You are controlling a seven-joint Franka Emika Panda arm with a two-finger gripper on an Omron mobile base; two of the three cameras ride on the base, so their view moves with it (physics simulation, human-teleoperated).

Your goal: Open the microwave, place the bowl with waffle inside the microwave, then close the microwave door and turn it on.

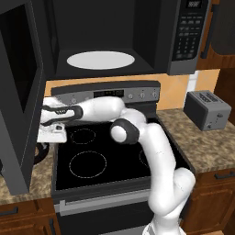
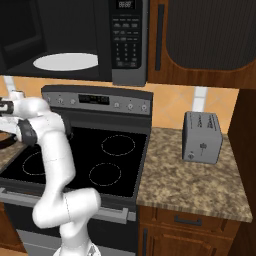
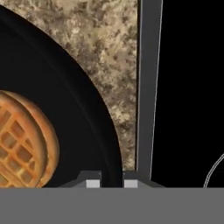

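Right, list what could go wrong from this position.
1. The fingertips straddle the rim of the bowl; a thin rim grip could tilt it, and the waffle might slide.
2. The open microwave door hangs right beside the arm; lifting toward the turntable could clip it.

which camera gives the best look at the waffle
The hand view: the waffle fills its lower left, grid pattern clear, lying in the black bowl. The left base view catches just a sliver of the bowl behind the open microwave door; I cannot make out the waffle there.
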